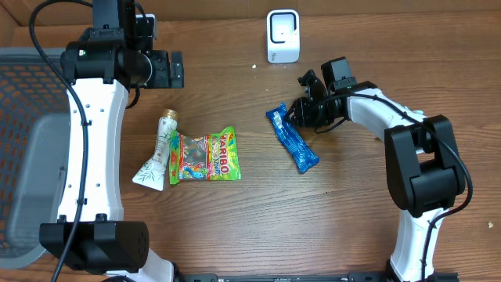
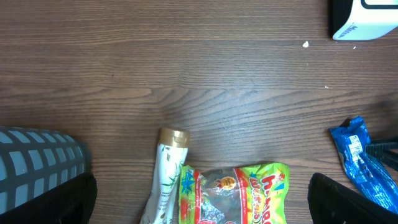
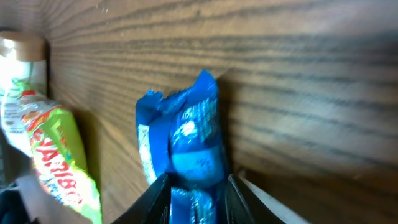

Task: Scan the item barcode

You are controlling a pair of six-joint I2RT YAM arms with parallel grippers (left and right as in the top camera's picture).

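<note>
Blue packet between right claw fingers

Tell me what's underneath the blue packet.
Bare wooden table shows around the blue packet; anything directly beneath is covered. The right end effector is opening at one end.

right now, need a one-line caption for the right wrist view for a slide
Right gripper opening at the blue packet on the wooden table, gummy bag nearby.
</note>
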